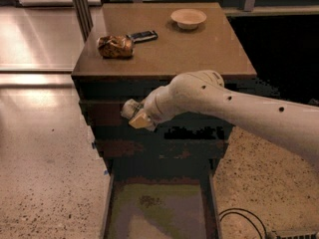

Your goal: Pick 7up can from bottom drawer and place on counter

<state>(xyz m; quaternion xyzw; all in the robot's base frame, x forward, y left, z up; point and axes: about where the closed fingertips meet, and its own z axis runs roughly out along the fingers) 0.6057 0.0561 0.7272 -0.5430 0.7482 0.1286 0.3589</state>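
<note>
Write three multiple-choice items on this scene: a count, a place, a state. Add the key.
1. How many things lie on the counter? A two B three C five
2. Where is the gripper? A before the upper drawer fronts B on the floor C above the counter
3. The bottom drawer is: A shut B taken out C pulled open
Key: 1 B, snack bag, black phone-like bar and bowl; 2 A, it hangs below the counter's edge; 3 C, its greyish-green floor shows.
</note>
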